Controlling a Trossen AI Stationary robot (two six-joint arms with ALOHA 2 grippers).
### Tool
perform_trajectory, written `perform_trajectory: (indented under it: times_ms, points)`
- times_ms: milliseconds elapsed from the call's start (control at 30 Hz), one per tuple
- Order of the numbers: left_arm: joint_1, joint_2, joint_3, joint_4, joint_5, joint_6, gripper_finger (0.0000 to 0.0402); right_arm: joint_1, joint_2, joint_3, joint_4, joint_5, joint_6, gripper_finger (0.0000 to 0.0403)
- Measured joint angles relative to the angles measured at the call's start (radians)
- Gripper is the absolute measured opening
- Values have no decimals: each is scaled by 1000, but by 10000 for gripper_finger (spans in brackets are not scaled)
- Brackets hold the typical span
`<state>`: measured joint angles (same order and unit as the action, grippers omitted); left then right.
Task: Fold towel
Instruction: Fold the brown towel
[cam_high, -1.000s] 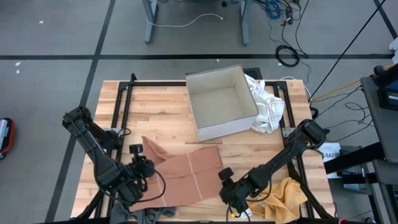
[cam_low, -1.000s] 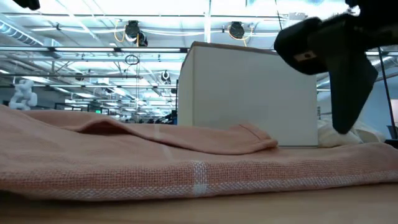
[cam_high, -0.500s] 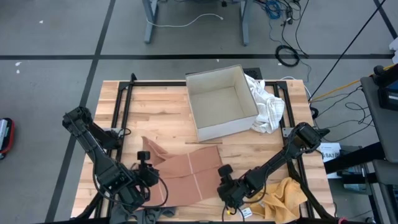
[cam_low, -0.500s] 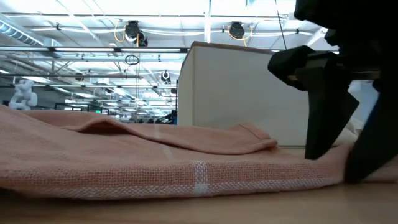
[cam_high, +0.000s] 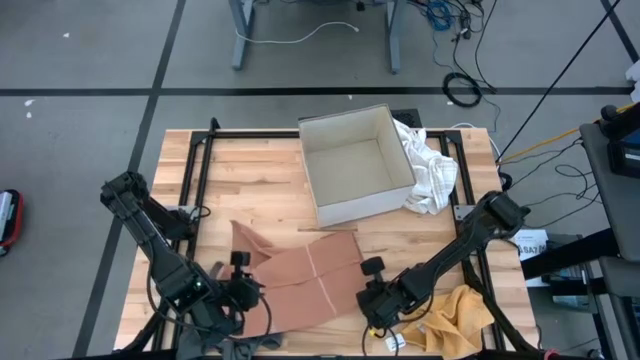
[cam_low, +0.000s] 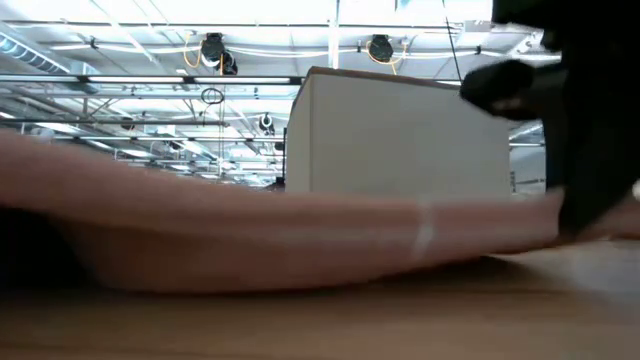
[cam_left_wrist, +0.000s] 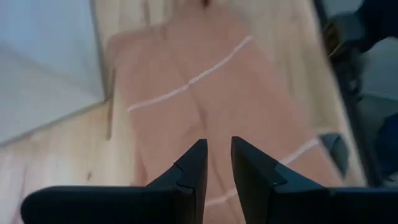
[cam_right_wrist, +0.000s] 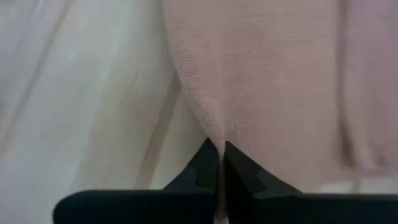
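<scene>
Right wrist view alone shows right hand (cam_right_wrist: 219, 149) pinching towel (cam_right_wrist: 273, 74) edge; left hand (cam_left_wrist: 216, 155) narrowly parted

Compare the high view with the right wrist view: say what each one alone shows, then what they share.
Only the high view: both arms, the white box, the white cloth beside it, the yellow cloth near the table's front right corner, and the left gripper at the towel's left edge.
Only the right wrist view: the right gripper shut on a pinched ridge of fabric.
Both: the pink towel on the wooden table.
</scene>
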<state>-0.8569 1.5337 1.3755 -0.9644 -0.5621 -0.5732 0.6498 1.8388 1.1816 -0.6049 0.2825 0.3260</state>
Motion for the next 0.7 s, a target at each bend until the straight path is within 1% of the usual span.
perform_trajectory:
  times_ms: [200, 367, 467, 533, 700]
  points:
    - [9, 64, 1, 130, 0, 113, 79, 13, -160, 0, -104, 0, 91, 1]
    - [9, 159, 1, 151, 0, 137, 79, 28, -259, 0, -193, 4, 177, 1]
    - [9, 212, 1, 168, 5, 157, 79, 32, -292, 0, -231, 4, 224, 0]
    - [9, 243, 1, 211, 20, 202, 79, 33, -303, 0, -241, 4, 238, 0]
    - [20, 277, 0, 424, 13, 387, 79, 24, -307, 0, -242, 3, 239, 0]
